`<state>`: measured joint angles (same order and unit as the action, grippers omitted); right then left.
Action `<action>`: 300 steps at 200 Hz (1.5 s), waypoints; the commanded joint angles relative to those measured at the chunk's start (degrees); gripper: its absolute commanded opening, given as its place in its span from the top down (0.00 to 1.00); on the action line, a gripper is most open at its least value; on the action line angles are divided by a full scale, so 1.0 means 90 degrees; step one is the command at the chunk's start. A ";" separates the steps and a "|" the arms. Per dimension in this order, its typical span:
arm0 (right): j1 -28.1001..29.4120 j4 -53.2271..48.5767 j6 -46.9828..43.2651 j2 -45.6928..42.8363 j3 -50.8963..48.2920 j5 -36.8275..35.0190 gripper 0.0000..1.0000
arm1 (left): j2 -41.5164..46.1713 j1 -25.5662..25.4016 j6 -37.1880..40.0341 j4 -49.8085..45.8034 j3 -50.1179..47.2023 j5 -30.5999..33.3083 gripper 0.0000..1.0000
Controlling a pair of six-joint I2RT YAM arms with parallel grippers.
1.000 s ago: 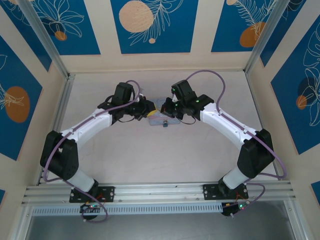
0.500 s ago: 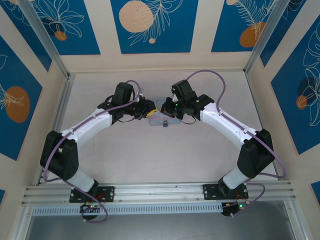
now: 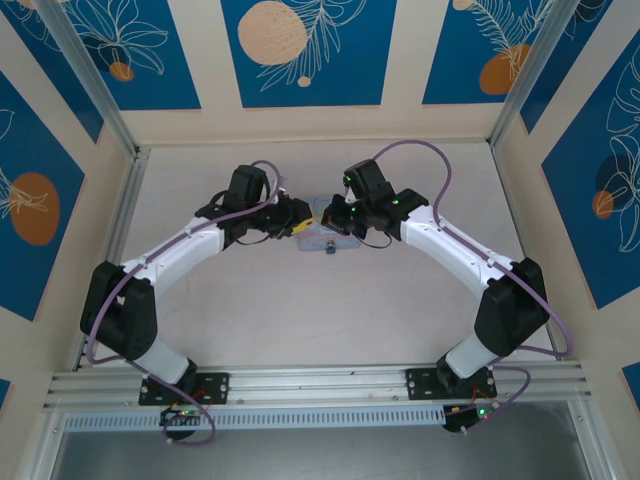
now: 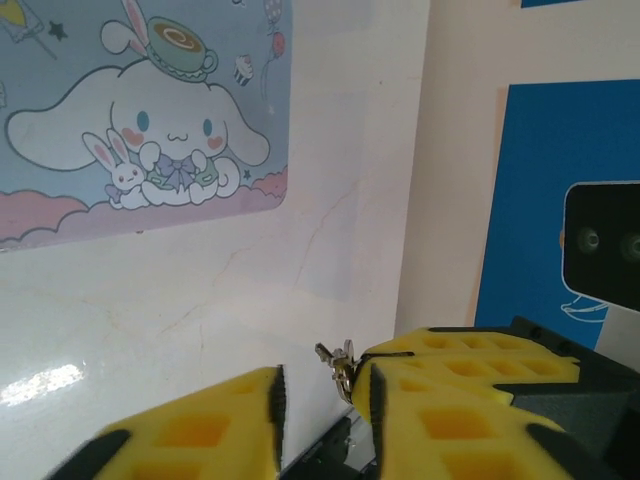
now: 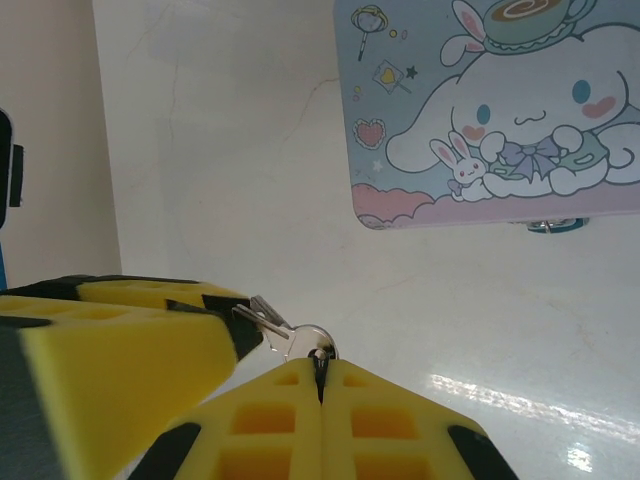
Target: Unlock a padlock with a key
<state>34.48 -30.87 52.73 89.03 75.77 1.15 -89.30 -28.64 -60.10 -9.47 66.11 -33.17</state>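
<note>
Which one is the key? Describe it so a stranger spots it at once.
Start at the pale blue cartoon tin. Below-left in the right wrist view, the right gripper pinches the key: the one thin silvery sliver among blocky yellow fingers.

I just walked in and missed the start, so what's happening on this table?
The right end effector is shut on the head of a small silver metal key. The left end effector sits right beside it, fingers apart. The tiny bluish metal padlock lies by the pale blue rectangular cartoon tin, with nothing gripping it.
</note>
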 commanded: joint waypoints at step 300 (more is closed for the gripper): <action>0.1398 -0.1476 -0.1088 0.1289 -0.1152 -0.1133 0.23 | 0.1231 0.0526 0.1136 -0.2127 0.0022 0.1119 0.00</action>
<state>46.87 -43.31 43.07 98.94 63.11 -10.11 -80.09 -24.53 -50.81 -27.59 66.43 -23.46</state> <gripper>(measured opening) 0.817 0.999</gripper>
